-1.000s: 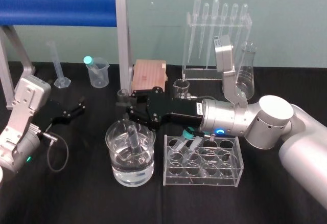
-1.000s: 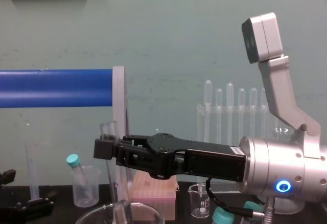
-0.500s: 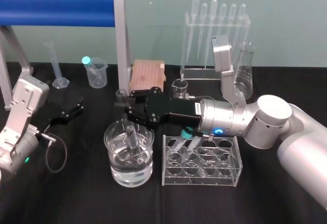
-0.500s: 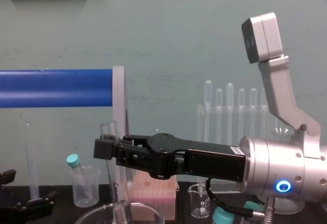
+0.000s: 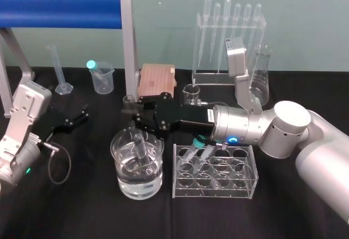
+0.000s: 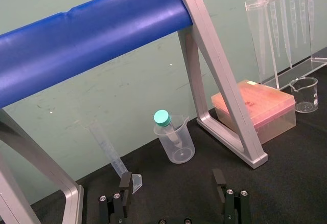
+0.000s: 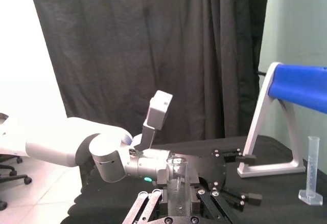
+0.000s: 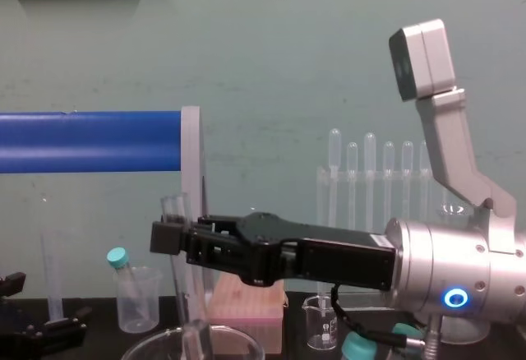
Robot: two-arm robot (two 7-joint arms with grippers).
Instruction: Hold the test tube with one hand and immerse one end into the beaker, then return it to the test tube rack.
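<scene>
1. Above the beaker, the right gripper has fingers clamped on the test tube, its lower end inside the beaker.
2. Left of the beaker, the left gripper has fingers spread, empty.

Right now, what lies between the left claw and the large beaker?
Head view: bare black tabletop between left claw and beaker; right claw holds the test tube in the beaker.
</scene>
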